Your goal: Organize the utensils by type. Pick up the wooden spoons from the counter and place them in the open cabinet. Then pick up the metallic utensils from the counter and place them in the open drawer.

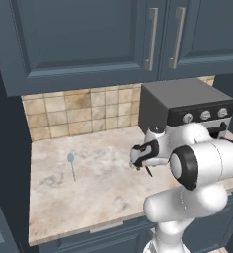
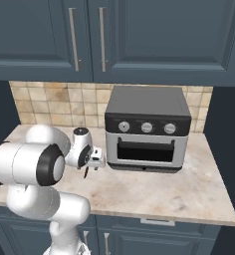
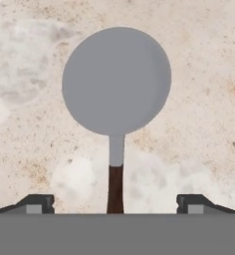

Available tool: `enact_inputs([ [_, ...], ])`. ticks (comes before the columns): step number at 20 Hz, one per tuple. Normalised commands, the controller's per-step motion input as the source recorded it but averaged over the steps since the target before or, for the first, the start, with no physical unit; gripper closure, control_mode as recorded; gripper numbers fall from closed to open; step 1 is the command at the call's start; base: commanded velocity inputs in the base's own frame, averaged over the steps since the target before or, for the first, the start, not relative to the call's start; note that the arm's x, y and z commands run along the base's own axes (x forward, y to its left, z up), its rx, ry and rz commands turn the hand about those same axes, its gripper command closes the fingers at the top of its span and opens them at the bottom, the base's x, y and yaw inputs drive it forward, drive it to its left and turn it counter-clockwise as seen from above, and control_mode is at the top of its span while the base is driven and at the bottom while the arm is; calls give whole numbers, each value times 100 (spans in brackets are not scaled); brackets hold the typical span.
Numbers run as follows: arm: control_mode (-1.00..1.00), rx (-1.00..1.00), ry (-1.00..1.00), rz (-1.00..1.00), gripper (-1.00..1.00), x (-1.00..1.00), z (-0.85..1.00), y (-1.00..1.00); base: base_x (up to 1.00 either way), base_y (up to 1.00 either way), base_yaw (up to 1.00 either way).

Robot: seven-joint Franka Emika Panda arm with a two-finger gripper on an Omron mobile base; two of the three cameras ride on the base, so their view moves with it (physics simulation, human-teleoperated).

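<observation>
A round silver-headed utensil (image 3: 116, 79) with a thin dark handle (image 3: 114, 189), one of the metallic utensils, lies on the beige marbled counter (image 1: 103, 197) to the left of the toaster oven. My gripper (image 3: 115, 205) hangs low over it, open, one fingertip on each side of the handle without touching it. The base views show the gripper (image 1: 138, 160) (image 2: 94, 162) pointing down, with the dark handle (image 1: 149, 171) (image 2: 86, 173) just beneath it. A small pale silver-blue spoon (image 1: 71, 165) lies further left on the counter. The wooden spoons, open cabinet and open drawer are out of view.
A grey toaster oven (image 1: 187, 101) (image 2: 147, 129) stands against the tan tile backsplash (image 1: 79, 111), close behind and to the right of the gripper. Slate-blue upper cabinets (image 2: 139, 35) with silver bar handles hang overhead. The counter's front edge (image 2: 159, 218) lies near the arm.
</observation>
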Motion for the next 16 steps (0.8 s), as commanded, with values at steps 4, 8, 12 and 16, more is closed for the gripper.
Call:
enact_inputs([
  [4, -100, 0, 0, 0, -100, 4, -37, 0, 0, 0, 0],
  [8, -100, 0, 0, -2, -100, -4, -45, 0, 0, 0, 0],
  [12, -100, 0, 0, -2, -100, -21, -51, 1, 0, 0, 0],
  [16, -100, 0, 0, -1, -100, -25, -45, 2, 0, 0, 0],
])
